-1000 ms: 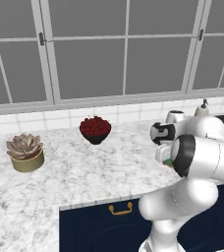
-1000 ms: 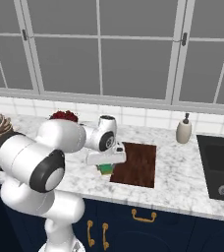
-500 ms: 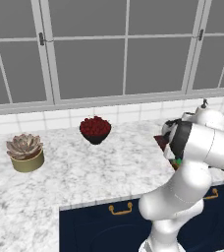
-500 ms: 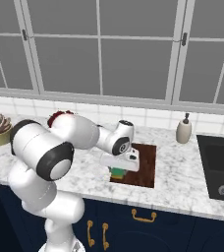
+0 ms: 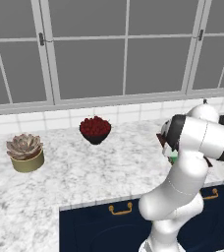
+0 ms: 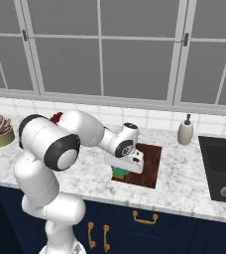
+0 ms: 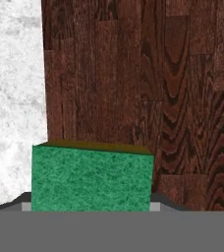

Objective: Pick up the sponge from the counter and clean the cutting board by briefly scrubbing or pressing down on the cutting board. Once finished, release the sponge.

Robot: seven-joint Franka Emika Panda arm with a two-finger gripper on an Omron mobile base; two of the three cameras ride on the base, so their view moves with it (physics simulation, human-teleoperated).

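A: Left base view: one bowl of red fruit, one potted succulent, both set on the counter. No writing seen.

B: Right base view: one board, one soap bottle, one sink. Sponge is gripped in the gripper at the board's near left corner.

A: Hand view: one sponge, green face up, clamped over the board's left edge. No labels.

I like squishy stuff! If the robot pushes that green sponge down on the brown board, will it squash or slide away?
The sponge would probably squash a little: its green top looks rough and fibrous. It likely won't roll, being a flat-sided block. It probably grips rather than slides on the cutting board, though that can't be confirmed.
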